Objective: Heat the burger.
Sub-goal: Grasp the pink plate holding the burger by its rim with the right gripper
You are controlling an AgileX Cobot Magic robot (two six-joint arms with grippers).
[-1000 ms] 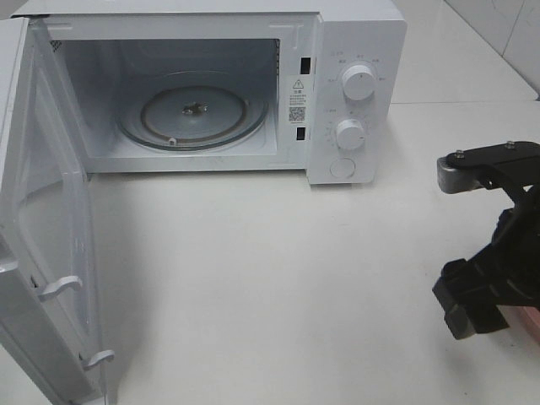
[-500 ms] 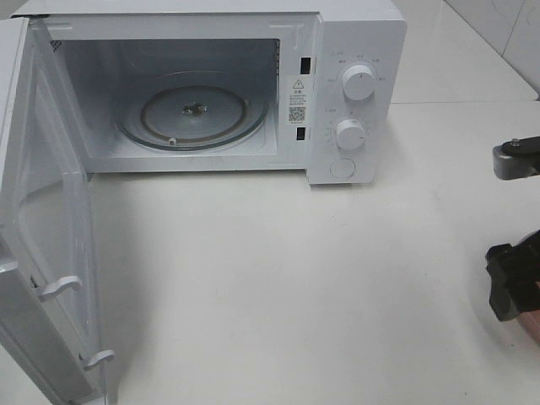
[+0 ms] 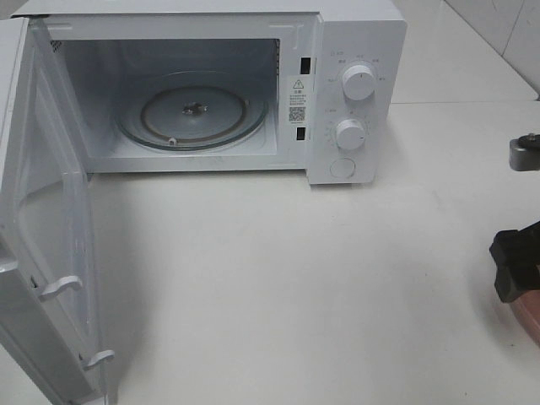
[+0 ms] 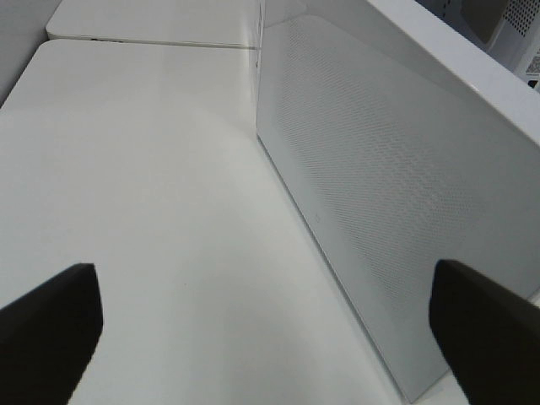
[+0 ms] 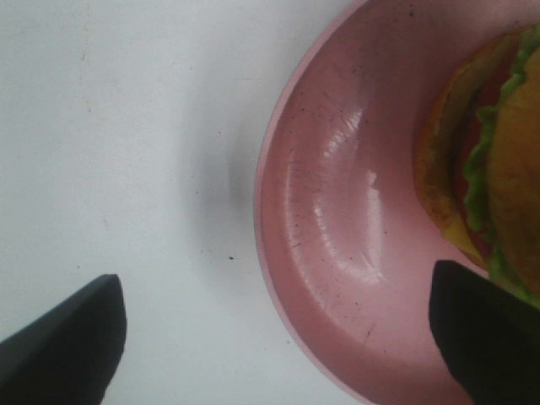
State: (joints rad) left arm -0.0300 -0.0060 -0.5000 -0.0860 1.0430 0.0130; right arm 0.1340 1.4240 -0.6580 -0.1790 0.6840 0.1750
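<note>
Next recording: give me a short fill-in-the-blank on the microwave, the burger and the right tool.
1. The door of the microwave stands ____.
2. Its glass turntable is ____.
3. The burger sits on a ____ plate.
4. The right tool, wide open above the plate's rim, holds ____.
Missing words: open; empty; pink; nothing.

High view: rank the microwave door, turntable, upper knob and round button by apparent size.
1. door, enlarged by being nearest the camera
2. turntable
3. upper knob
4. button, only slightly smaller than that knob
</note>
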